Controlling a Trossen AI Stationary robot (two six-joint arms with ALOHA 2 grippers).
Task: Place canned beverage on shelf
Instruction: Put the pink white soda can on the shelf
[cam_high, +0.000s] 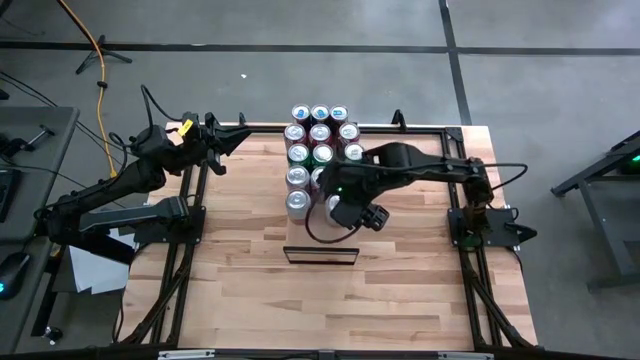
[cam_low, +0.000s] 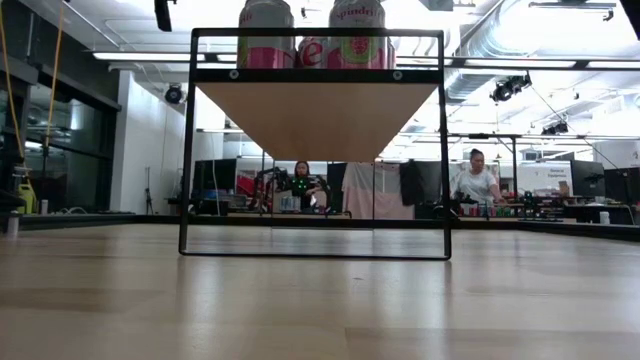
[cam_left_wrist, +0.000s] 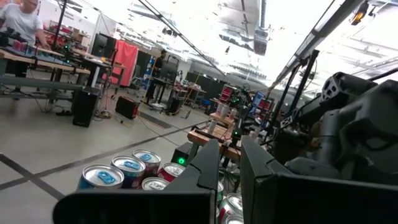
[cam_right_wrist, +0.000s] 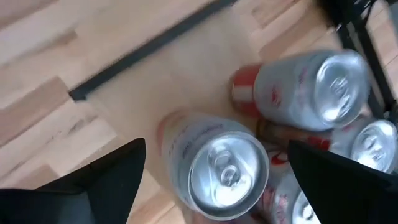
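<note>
Your right gripper (cam_right_wrist: 214, 171) hangs spread wide, jaws flanking the upright can (cam_right_wrist: 221, 167) directly beneath; it grasps nothing yet.

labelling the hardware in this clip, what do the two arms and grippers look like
Both arms are matte black with rounded joint housings. The left arm carries a yellow tag near its wrist; the right arm shows a small green light and a looping black cable. The right gripper has flat, dark, wedge-shaped fingers.
</note>
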